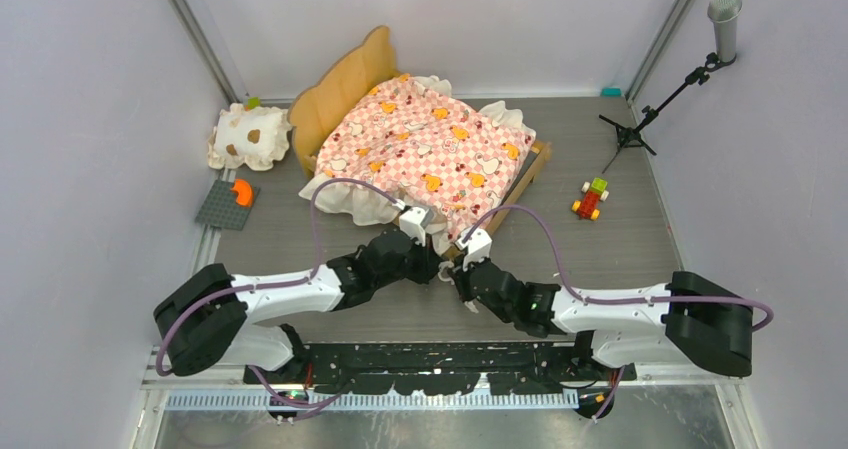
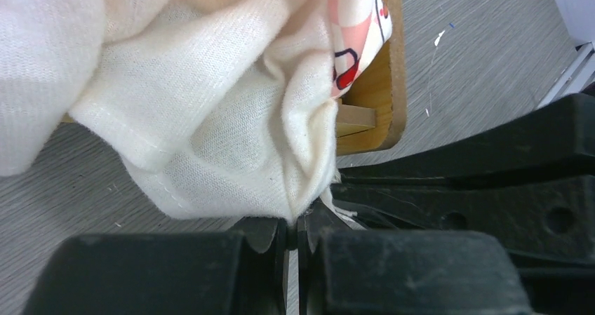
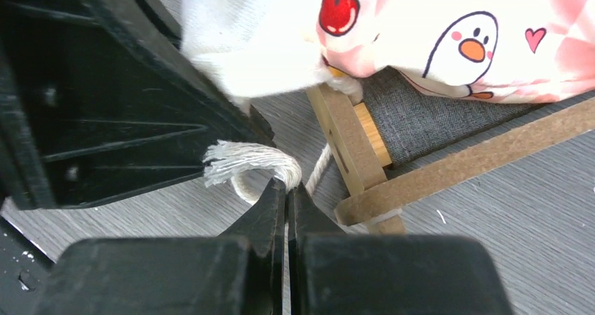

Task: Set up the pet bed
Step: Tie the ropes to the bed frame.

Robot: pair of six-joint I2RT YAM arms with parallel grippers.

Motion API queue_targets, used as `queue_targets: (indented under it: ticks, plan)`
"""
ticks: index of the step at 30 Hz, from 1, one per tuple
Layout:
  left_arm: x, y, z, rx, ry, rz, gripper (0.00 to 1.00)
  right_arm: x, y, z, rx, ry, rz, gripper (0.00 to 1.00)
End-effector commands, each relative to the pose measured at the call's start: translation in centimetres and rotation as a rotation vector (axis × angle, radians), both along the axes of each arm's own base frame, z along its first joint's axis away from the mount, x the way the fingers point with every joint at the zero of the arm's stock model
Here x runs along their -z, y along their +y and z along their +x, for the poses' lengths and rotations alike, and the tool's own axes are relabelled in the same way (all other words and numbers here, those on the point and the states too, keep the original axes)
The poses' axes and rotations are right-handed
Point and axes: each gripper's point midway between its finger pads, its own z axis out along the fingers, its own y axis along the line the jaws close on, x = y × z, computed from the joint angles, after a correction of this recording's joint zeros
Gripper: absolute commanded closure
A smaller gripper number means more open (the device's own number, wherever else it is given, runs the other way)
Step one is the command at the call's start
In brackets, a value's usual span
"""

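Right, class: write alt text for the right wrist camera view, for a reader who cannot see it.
The right gripper, shut, pinches a frayed white cord beside a corner of the light-wood pet bed frame. Behind, its pink checkered mattress shows a cartoon duck and a cream ruffle.

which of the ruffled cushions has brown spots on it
The small cream pillow on the table left of the headboard. The other, the mattress on the pet bed, is pink checkered with orange animals.
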Motion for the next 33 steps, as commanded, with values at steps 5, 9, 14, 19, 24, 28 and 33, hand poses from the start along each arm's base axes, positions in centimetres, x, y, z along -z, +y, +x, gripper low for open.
queue_targets:
  ticks: [5, 9, 14, 19, 24, 28, 33]
  plan:
    - [-2.5, -0.3, 0.5, 0.011, -0.049, -0.024, 1.0, -1.7, 1.1, 1.5, 0.091, -0.015, 0.072, 0.99]
    - [-2.5, -0.3, 0.4, 0.01, -0.044, -0.022, 1.0, -1.2, 1.1, 1.8, 0.12, 0.006, 0.048, 0.99]
    - [-2.5, -0.2, 0.5, 0.007, -0.048, -0.016, 1.0, -0.5, 0.9, 1.7, 0.15, 0.045, 0.021, 0.99]
    - [-2.7, -0.3, 0.6, 0.01, -0.051, -0.012, 1.0, -0.2, 0.4, 1.8, 0.194, 0.063, 0.027, 0.99]
    - [-2.7, -0.1, 0.6, 0.006, -0.055, -0.004, 1.0, 0.2, -0.1, 1.7, 0.235, 0.097, 0.023, 0.99]
    - [-2.7, 0.0, 0.7, 0.002, -0.057, 0.0, 1.0, 0.3, -0.1, 1.7, 0.249, 0.109, 0.027, 0.99]
    - [-2.7, 0.1, 0.7, 0.0, -0.058, 0.006, 1.0, 0.5, -0.3, 1.7, 0.273, 0.129, -0.003, 0.99]
